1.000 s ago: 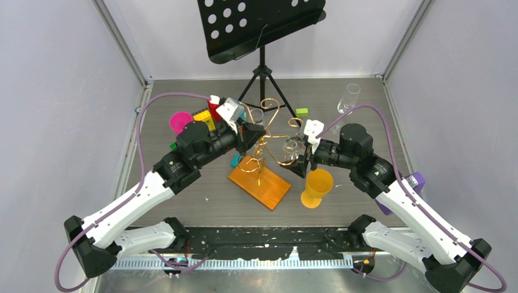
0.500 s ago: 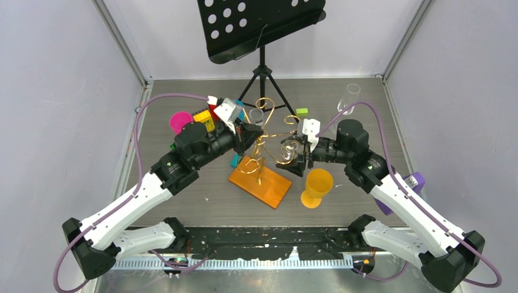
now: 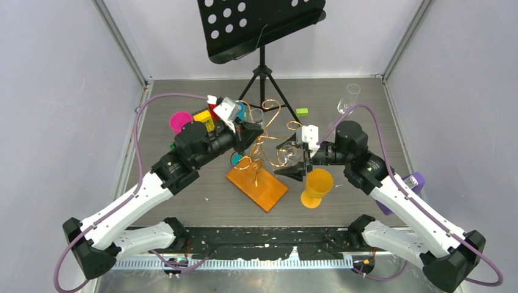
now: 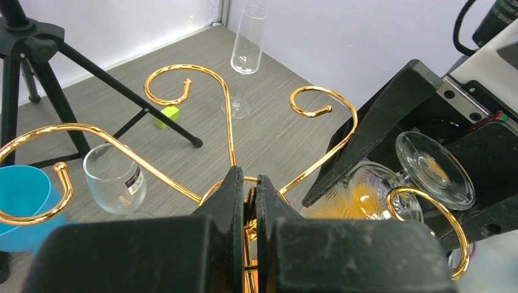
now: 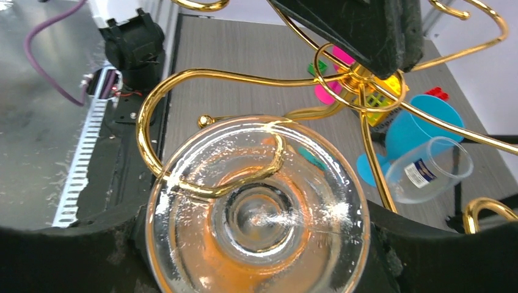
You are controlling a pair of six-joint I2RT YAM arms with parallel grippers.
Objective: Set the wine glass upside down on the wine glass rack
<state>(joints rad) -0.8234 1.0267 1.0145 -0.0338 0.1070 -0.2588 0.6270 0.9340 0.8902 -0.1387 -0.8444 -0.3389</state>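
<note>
Wine glass rack [image 3: 256, 188]: set mid-table on its base.
Music stand [image 3: 256, 24]: placed behind it, at 12 o'clock.
Tumbler [image 3: 256, 115]: set between the two.
Flute [image 3: 349, 97]: at 2 o'clock, toward the far right corner.
Goblet [image 3: 317, 185]: at 4 o'clock, just beside the base.
Cups and blocks [image 3: 181, 122]: grouped at 10 o'clock, partly hidden.
Wine glass [image 5: 259, 213]: held at 3 o'clock within the right gripper [image 3: 289, 159], its foot seemingly touching a loop arm.

Our arms at the wine glass rack [image 3: 257, 187]
Our left gripper [image 3: 249, 139] pinches its stem; our right gripper [image 3: 295, 160] holds the wine glass [image 3: 292, 150].
</note>
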